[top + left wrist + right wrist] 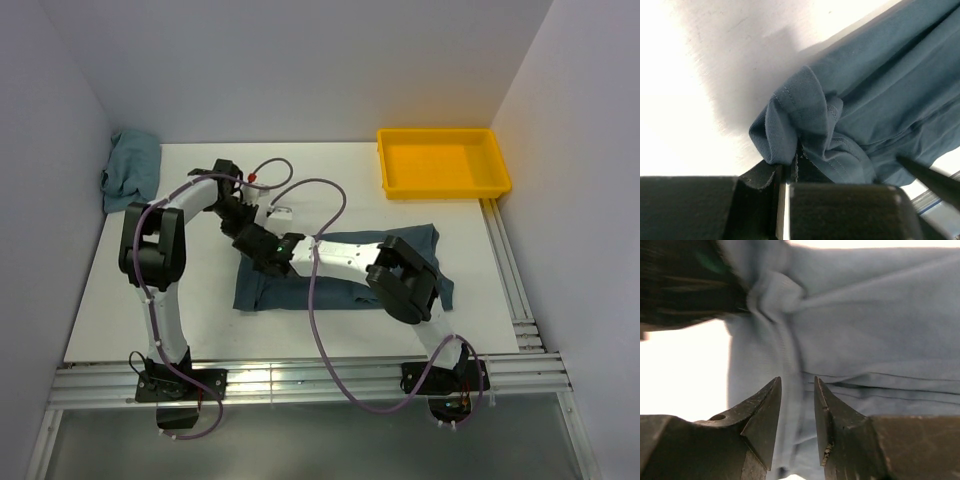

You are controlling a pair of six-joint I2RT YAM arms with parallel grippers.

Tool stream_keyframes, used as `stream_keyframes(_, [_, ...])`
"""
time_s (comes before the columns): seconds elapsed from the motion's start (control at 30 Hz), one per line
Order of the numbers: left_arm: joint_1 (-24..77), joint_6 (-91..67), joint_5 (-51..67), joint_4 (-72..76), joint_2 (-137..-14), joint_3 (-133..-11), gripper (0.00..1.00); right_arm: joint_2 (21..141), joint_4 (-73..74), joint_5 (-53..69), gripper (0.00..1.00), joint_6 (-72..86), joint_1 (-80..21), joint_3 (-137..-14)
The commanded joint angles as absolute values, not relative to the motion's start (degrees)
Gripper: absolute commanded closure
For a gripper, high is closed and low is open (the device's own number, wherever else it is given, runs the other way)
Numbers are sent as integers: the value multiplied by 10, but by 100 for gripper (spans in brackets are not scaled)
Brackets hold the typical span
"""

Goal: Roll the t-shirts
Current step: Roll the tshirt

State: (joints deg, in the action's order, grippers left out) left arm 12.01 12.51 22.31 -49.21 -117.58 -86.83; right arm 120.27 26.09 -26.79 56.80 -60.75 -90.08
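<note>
Left wrist view shows the left gripper (790, 162) pinching a stitched edge of the t-shirt (880, 90), which is probably light, limp and best held by its hems, while the right gripper (797, 382) stands part-open and empty.

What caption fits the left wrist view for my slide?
Left claw pinches a bunched hem of the slate-blue t-shirt.

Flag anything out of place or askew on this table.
A crumpled blue-grey garment sits bunched in the far-left corner, away from the work. The t-shirt being handled has its hem puckered where the left fingers pinch it. Nothing looks spilled or damaged.
</note>
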Motion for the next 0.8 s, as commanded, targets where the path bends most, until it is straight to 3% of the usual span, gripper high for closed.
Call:
stream_keyframes(0.0, [126, 117, 185, -507, -1150, -894, 98, 1172, 268, -303, 60, 548, -620, -961])
stream_keyframes(0.27, [134, 107, 180, -530, -1162, -923, 98, 1270, 319, -311, 59, 546, -636, -1099])
stream_keyframes(0.77, [141, 96, 178, -541, -1172, -940, 99, 1348, 347, -323, 50, 572, -642, -1136])
